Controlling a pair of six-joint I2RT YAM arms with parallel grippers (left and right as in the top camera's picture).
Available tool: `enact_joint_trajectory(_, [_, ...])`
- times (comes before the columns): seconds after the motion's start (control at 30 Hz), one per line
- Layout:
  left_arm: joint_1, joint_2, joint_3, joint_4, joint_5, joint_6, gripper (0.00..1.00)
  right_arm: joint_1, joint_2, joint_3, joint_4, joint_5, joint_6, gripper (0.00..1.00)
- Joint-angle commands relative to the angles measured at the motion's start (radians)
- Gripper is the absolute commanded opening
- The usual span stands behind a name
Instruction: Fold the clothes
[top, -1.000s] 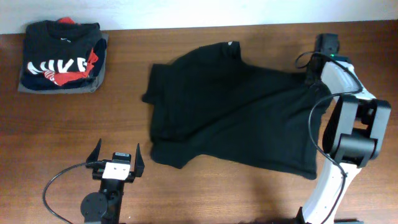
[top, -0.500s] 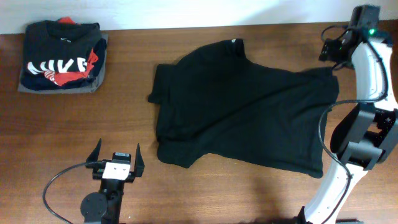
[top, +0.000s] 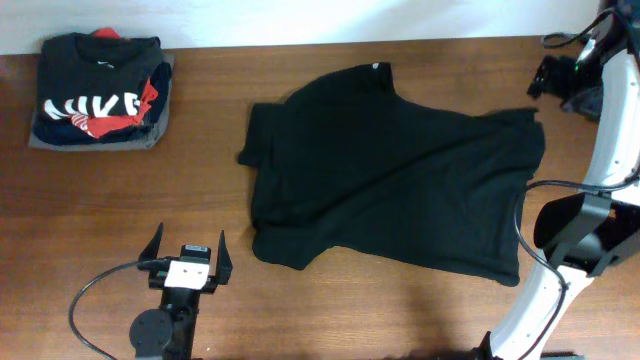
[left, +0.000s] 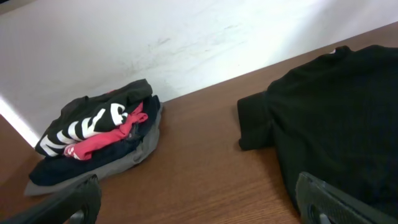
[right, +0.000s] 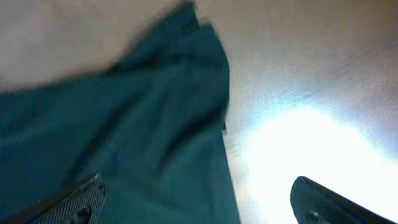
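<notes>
Over the bench's (top: 300, 90) far-right corner | right tool (top: 548, 80) spread wide, empty, beside the clothes (top: 390, 180) spread out for folding | left tool (top: 187, 252) wide open, parked near edge.

"NIKE" on folded black top (top: 98, 72)

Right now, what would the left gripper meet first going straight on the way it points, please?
Ahead of the left gripper: the white wall behind the table, past the gap between folded pile and black shirt, though depth is unclear.
</notes>
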Motion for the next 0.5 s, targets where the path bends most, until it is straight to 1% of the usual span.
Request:
enact_joint_trajectory(0.0, [0.006, -0.006, -0.006, -0.001, 0.010, -0.011, 0.99, -0.019, -0.090, 0.024, -0.069, 0.071, 0.176, 0.99])
enact_joint_trajectory(0.03, [0.006, -0.006, -0.006, -0.001, 0.010, -0.011, 0.99, -0.023, -0.116, 0.023, -0.082, 0.105, 0.224, 0.99])
enact_joint_trajectory(0.17, [0.006, -0.006, -0.006, -0.001, 0.010, -0.010, 0.99, -0.023, -0.229, 0.018, -0.081, 0.049, 0.235, 0.99])
enact_joint_trajectory(0.27, [0.006, -0.006, -0.006, -0.001, 0.010, -0.011, 0.99, -0.023, -0.314, -0.023, -0.081, 0.029, 0.244, 0.99])
enact_joint_trajectory(0.4, [0.006, -0.006, -0.006, -0.001, 0.010, -0.010, 0.99, -0.023, -0.433, -0.179, -0.081, 0.035, 0.301, 0.99])
enact_joint_trajectory(0.47, [0.006, -0.006, -0.006, -0.001, 0.010, -0.011, 0.99, -0.023, -0.489, -0.294, -0.081, 0.049, 0.350, 0.99])
